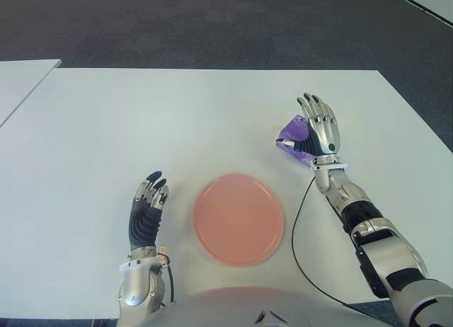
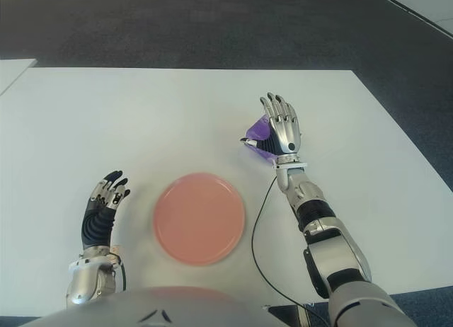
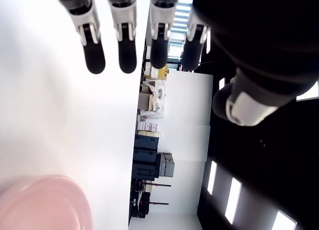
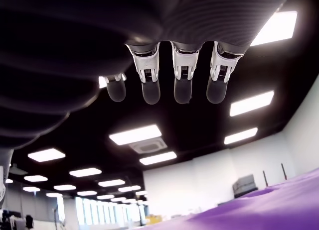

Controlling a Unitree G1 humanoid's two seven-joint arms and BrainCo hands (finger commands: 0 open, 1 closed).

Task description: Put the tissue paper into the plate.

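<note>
From the head cameras, the pink plate [image 1: 238, 218] lies bare on the white table [image 1: 141, 122]; nothing is done yet. The purple tissue packet [image 1: 292, 138] sits beyond it, just beside the right hand [image 1: 320, 127], whose fingers stretch wide, ungripped. The left hand [image 1: 147, 212] shows left of the plate. Its wrist view shows fingers [image 3: 127, 51] relaxed, empty. The right wrist view shows straight fingers [image 4: 183, 80] above a glossy purple surface.

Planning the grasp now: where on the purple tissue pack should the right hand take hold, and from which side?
Probably across the tissue pack body, from its right side, where the open right hand already is; the pack lies tilted on the table, beyond the plate.
</note>
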